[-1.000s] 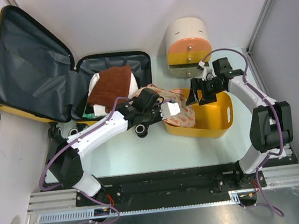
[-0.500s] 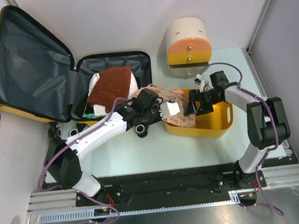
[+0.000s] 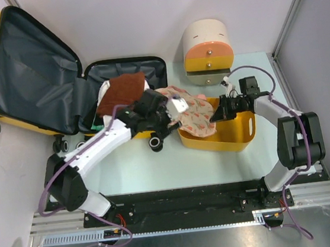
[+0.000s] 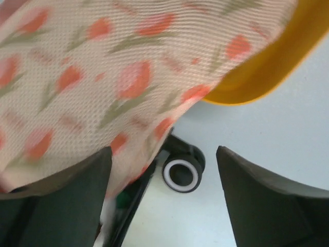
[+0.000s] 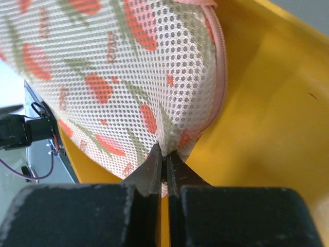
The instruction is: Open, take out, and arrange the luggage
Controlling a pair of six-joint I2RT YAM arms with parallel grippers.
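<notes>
Pale surface ringed by white walls: the luggage point(image 3: 34, 73) lies open at the far left, dark lining showing, with a brown cloth point(image 3: 124, 92) heaped in the half nearer the arms. Just right of it, a tulip-print mesh pouch point(image 3: 192, 113) drapes over the rim of a yellow bin point(image 3: 241, 134). The right tool point(image 5: 164, 159) is clenched on the pouch's edge inside the bin. The left tool point(image 4: 163, 154) gapes wide beside the pouch, with a black wheel point(image 4: 181, 174) seen between its fingers.

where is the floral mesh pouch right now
In the top view the floral mesh pouch sits right of centre, draped over the left rim of the yellow bin, beside the open luggage. The right gripper pinches its edge.
</notes>
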